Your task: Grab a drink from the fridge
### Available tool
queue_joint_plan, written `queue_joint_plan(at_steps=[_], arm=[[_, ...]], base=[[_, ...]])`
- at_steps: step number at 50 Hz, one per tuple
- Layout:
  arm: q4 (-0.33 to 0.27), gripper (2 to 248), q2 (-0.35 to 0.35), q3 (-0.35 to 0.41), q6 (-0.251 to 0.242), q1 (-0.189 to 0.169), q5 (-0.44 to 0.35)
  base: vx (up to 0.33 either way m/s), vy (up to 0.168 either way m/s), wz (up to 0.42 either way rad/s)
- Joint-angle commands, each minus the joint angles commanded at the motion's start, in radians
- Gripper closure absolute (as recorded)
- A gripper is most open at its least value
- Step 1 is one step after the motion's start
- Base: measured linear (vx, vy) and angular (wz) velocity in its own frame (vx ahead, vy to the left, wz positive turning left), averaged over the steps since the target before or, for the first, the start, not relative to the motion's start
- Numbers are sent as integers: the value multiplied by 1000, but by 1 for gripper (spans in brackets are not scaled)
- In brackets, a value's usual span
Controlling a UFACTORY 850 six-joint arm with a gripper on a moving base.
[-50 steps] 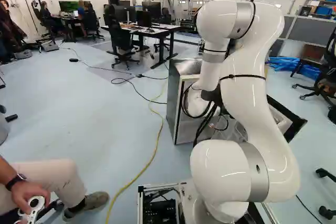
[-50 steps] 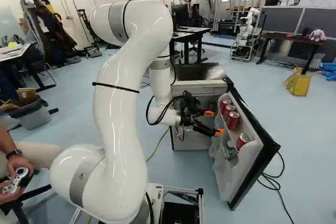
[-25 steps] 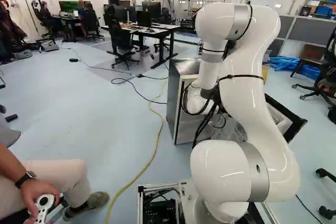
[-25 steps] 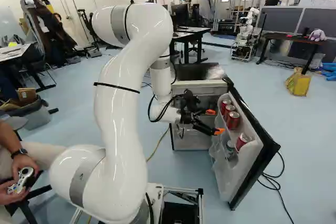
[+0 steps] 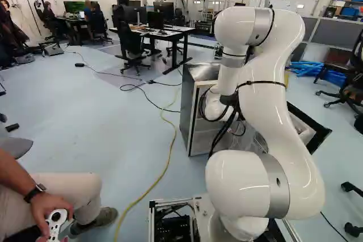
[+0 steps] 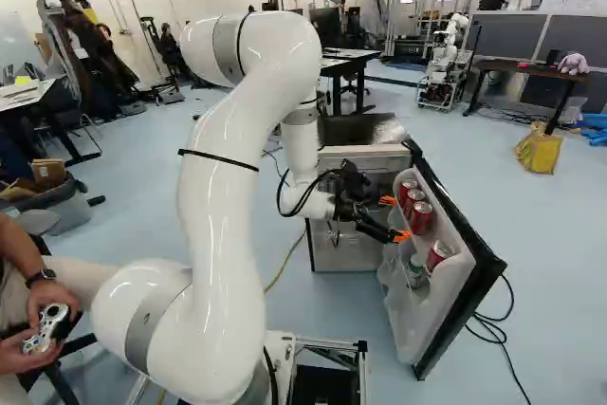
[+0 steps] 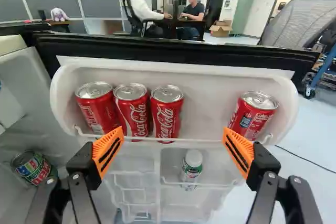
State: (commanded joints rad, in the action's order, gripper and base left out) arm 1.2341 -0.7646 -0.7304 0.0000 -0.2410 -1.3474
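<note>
Gripper (image 6: 395, 218) spread wide with nothing pinched, right of centre in the right base view. Ahead of it, the open fridge door (image 6: 471, 244) carries a shelf with three red cans (image 7: 133, 111) side by side and a lone red can (image 7: 252, 116) apart from them. Beneath, a small bottle (image 7: 191, 169) stands in a lower shelf. The wrist view alone shows a patterned can (image 7: 34, 167) inside the fridge (image 5: 193, 111); in the left base view the arm (image 5: 266, 106) hides gripper and cans. The shelf's rim (image 7: 205, 143) crosses before the cans' lower parts. A yellow cable (image 5: 170, 145) crosses the floor at the left base view's lower centre.
</note>
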Motion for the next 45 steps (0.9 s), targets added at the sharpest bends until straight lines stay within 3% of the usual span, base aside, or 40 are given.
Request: queue_joint_plan(at_steps=[21,45], arm=[[0,3,-20,-45,0,-45,0],[-2,3,-22,-48,0,-50,0]], base=[[0,0,0],[0,0,0]])
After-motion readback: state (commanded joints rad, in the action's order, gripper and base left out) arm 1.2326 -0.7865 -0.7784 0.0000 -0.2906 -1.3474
